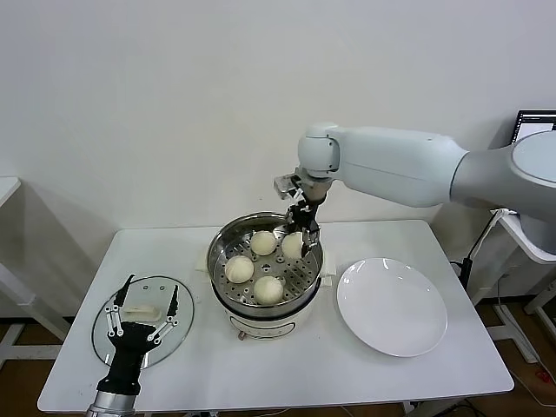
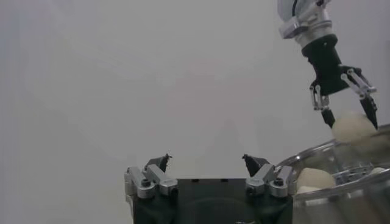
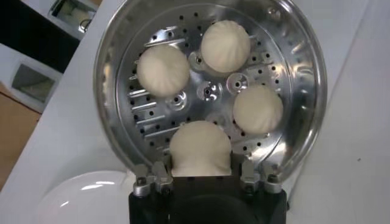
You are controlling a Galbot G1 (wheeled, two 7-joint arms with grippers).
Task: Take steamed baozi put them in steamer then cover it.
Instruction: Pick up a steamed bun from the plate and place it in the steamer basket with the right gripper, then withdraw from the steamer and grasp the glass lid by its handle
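At the near left of the white table (image 1: 434, 365), the left hand (image 1: 139, 314) hovers with its fingers spread wide over the round clear glass cover (image 1: 104, 334), which lies flat with its cream bar handle (image 1: 139, 304) up. At centre stands the shiny steel steamer (image 1: 228, 239), its perforated tray holding pleated, cream-white steamed baozi (image 1: 240, 268). The right hand (image 1: 298, 234) reaches down over the far side of the tray, pinching one bun (image 3: 200, 149). A smooth round white plate (image 1: 393, 306) lies to the right.
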